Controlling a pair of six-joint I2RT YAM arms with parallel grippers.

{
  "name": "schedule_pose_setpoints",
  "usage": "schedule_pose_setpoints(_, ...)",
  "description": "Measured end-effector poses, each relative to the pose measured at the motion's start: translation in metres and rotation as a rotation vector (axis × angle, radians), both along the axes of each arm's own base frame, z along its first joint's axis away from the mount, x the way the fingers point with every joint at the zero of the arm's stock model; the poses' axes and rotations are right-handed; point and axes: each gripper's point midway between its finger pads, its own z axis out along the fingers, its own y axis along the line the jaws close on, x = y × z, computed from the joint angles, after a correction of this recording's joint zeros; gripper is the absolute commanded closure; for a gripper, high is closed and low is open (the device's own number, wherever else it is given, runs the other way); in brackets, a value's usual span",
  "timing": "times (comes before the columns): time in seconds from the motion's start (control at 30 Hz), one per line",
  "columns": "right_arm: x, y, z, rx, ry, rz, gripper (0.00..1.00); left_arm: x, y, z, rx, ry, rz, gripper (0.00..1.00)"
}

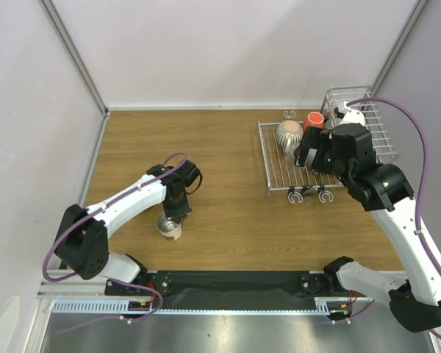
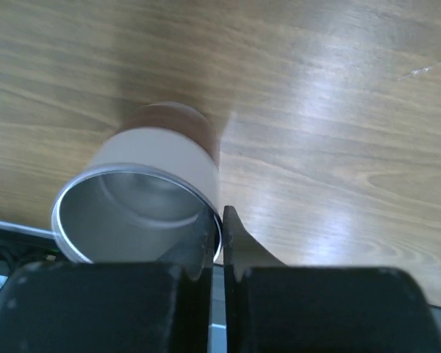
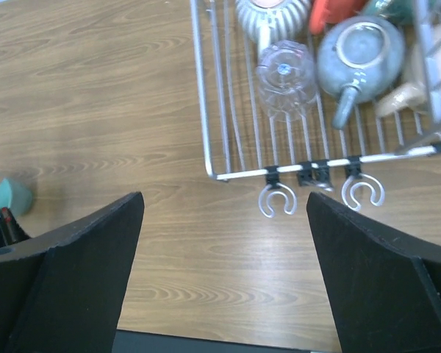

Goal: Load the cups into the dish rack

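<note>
Left tool (image 1: pixel 176 214) is pinched together on the rim of the steel cup (image 1: pixel 169 228). In the wrist view one finger sits inside the mouth and the other just outside, with the wall caught between them at the cup's right side (image 2: pixel 219 224). The steel cup (image 2: pixel 147 184) has a pale outer wall with a brownish band at the bottom and a shiny inside. It's sitting mouth-up on the table (image 1: pixel 228 213), on the left side and fairly near the front edge, right under that tool.

Right tool (image 1: pixel 311 158) is way over on the far right, hanging above the flat tray part of the dish rack (image 1: pixel 268 158) with its fingers spread wide apart and nothing in them. From its own camera (image 3: pixel 224 202) you look down past the two black fingers at the rack's near edge (image 3: pixel 206 110) and the little hooks (image 3: pixel 278 200).

In the rack are the ribbed whitish cup (image 1: pixel 289 132), the clear glass (image 3: pixel 285 77) upside down, the grey-blue mug (image 3: pixel 360 48), and the orange mug. The steel cup is well apart from the rack, with bare wood between.
</note>
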Motion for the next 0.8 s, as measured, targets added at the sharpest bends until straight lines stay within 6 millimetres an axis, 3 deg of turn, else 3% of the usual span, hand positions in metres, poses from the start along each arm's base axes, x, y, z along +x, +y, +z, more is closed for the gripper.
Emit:
schedule_pose_setpoints(0.1,-0.001,0.012,0.000,0.023,0.018,0.058,0.00,0.000,-0.004,0.008,-0.029,-0.009,-0.008,1.00)
schedule_pose_setpoints(0.2,-0.004,0.032,-0.004,0.068,0.054,0.152,0.00,0.010,-0.025,0.040,-0.161,-0.083,-0.046,1.00)
schedule_pose_setpoints(0.3,-0.006,0.055,-0.007,0.129,0.090,0.253,0.01,0.027,-0.061,0.097,-0.390,-0.249,-0.123,1.00)
schedule_pose_setpoints(0.4,-0.011,0.078,-0.002,0.211,0.102,0.371,0.00,0.036,-0.095,0.168,-0.656,-0.426,-0.210,0.99)
schedule_pose_setpoints(0.57,-0.019,0.098,0.017,0.322,0.067,0.513,0.00,0.032,-0.135,0.244,-0.975,-0.580,-0.363,1.00)
schedule_pose_setpoints(0.8,-0.041,0.116,0.035,0.496,0.036,0.687,0.00,0.023,-0.162,0.290,-1.294,-0.659,-0.431,1.00)
